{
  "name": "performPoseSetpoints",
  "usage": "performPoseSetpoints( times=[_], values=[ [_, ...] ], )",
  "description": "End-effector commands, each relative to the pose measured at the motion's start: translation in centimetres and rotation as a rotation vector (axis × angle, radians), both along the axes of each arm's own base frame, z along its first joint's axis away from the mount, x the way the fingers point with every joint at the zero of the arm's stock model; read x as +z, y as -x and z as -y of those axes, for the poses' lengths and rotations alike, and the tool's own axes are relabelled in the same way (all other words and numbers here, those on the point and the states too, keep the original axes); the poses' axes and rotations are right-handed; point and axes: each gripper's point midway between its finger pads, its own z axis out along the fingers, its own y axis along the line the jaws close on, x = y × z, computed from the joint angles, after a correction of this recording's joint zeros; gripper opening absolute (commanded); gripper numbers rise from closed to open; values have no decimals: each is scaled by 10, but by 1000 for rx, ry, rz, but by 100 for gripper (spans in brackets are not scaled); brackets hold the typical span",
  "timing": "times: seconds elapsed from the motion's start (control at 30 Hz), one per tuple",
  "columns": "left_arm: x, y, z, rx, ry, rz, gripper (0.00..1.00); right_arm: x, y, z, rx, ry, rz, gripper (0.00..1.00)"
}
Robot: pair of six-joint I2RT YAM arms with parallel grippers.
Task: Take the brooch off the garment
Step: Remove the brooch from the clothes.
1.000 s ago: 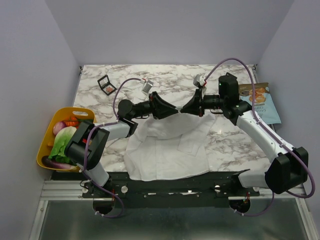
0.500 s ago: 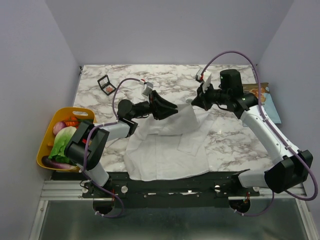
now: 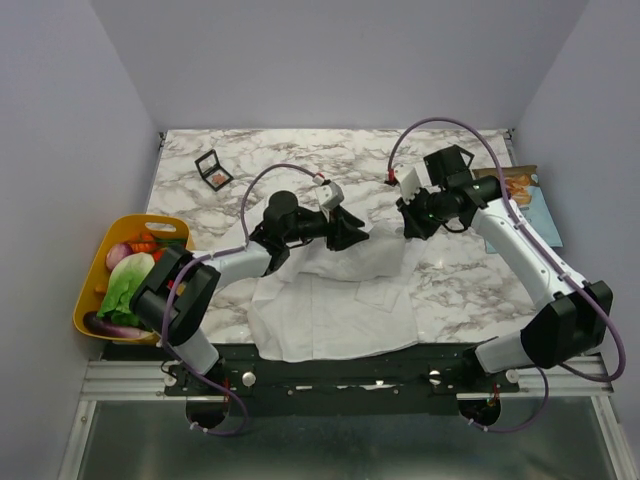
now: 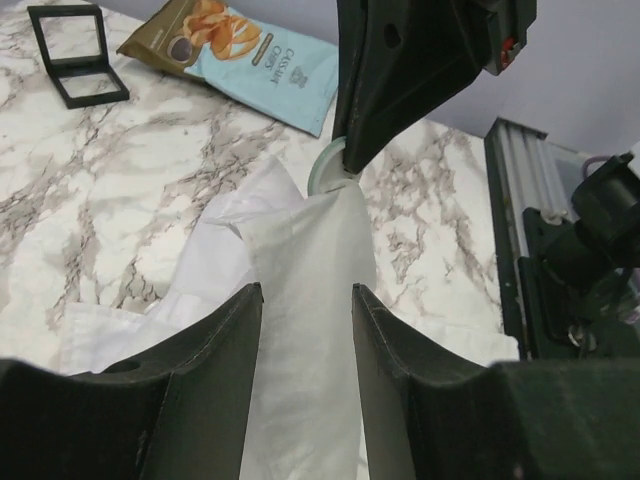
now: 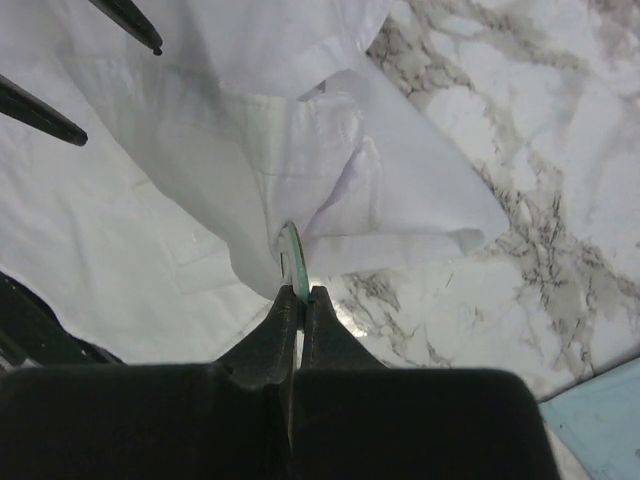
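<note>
At the near edge of the white, grey-veined marble table [image 3: 250, 150] lay the large white button-up shirt of thin fabric [image 3: 330, 305], its hem toward the arm bases and its upper part gathered up between the two grippers. To its left, off the table's side, sat a yellow plastic basket [image 3: 85, 300] of vegetables [image 3: 125, 285].

The left gripper [image 3: 350, 232] was held up over the shirt's upper part. Its wrist view showed its two black fingers [image 4: 215, 380] spread apart, a raised strip of the shirt [image 4: 300, 260] running up between them without being squeezed.

That strip rose in a peak to the small round pale-green brooch [image 4: 325, 170], which the right gripper [image 4: 345, 165] pinched from above. In the right wrist view the right gripper's [image 5: 298, 295] fingers were pressed together on the brooch [image 5: 292, 255], seen edge-on as a thin green sliver. The brooch touched a fold of the shirt [image 5: 180, 150]; whether it was pinned there could not be told. From overhead the right gripper [image 3: 408, 218] was just beside the shirt's far right corner, near the left gripper but apart from it; the brooch was too small to make out there.

Farther back, a pale blue snack bag printed with cassava chips lay at the table's right edge, and an open black square makeup palette [image 3: 213, 169] lay near the far left corner.
</note>
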Motion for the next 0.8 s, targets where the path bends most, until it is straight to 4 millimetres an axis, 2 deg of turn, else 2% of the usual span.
performPoseSetpoints(
  times=[0.0, 0.07, 0.27, 0.43, 0.6, 0.73, 0.77],
  values=[
    [-1, -7, 7, 71, -121, 96, 50, -9, 22, 20, 4, 131, -123, 1],
    [-6, -9, 10, 91, -166, 115, 50, -16, 32, 22, 18, 148, -203, 1],
    [5, -5, 12, 83, -164, 136, 51, -15, 54, -1, 86, 54, -397, 1],
    [18, 1, 13, 68, -162, 167, 51, 2, 64, -23, 147, -56, -492, 1],
    [30, 15, 19, 6, -150, 169, 54, 13, 64, -37, 187, -119, -549, 1],
    [37, 24, 25, -30, -177, 212, 54, 14, 58, -47, 182, -148, -557, 1],
    [33, 24, 26, -23, -195, 202, 54, 13, 57, -48, 180, -149, -557, 1]
  ],
)
